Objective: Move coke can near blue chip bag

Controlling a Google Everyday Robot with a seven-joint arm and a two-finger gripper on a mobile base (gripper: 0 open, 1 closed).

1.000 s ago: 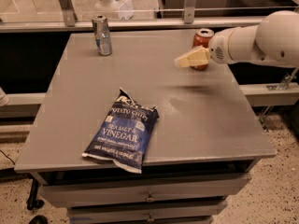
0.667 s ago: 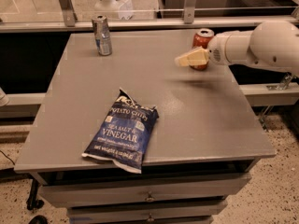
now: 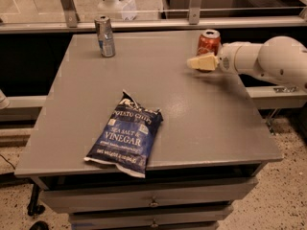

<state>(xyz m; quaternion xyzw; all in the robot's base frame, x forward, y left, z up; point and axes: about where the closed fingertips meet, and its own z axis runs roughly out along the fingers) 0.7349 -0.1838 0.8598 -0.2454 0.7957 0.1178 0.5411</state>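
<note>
The coke can point(image 3: 208, 40), red with a silver top, stands upright near the far right edge of the grey table point(image 3: 192, 114). My gripper point(image 3: 200, 63) reaches in from the right on a white arm and sits just in front of the can, overlapping its lower part. The blue chip bag point(image 3: 125, 134) lies flat near the table's front edge, left of centre, well away from the can.
A slim silver-and-blue can point(image 3: 104, 36) stands at the far left of the table. A metal rail and glass partition point(image 3: 144, 20) run behind the table. Drawers point(image 3: 153, 200) sit below the front edge.
My gripper and arm have drawn back to the right and closer to the coke can. The can, the bag and the silver can have not moved.
</note>
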